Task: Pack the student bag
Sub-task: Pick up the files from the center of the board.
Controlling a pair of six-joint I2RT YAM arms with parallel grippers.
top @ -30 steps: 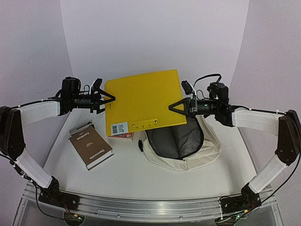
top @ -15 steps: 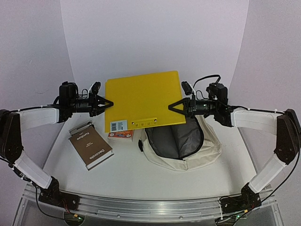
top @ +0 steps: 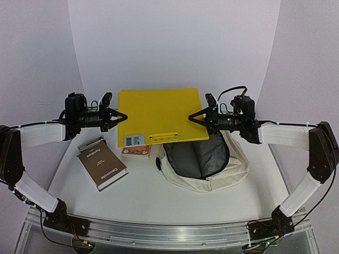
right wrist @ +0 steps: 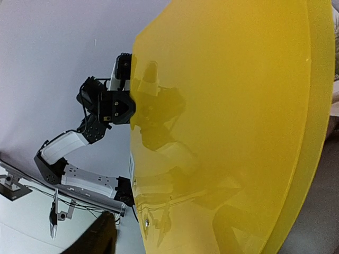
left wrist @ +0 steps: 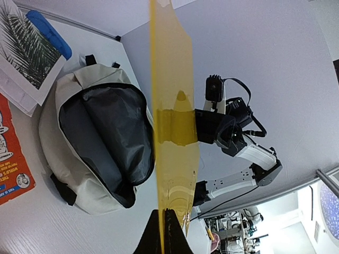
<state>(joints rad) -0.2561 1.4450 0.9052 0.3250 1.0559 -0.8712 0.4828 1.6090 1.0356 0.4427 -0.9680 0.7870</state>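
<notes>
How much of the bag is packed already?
Done: the student bag lies unzipped and open, nothing visible inside. In hand: the left gripper is shut on one edge of the yellow folder, held in the air; the right gripper is at the opposite edge, grip unclear. Left: the folder, brown book and orange card are all outside the bag.

Fingers (left wrist: 152, 241) pinch the edge-on yellow folder (left wrist: 175, 95) beside the open student bag (left wrist: 79, 188).
</notes>
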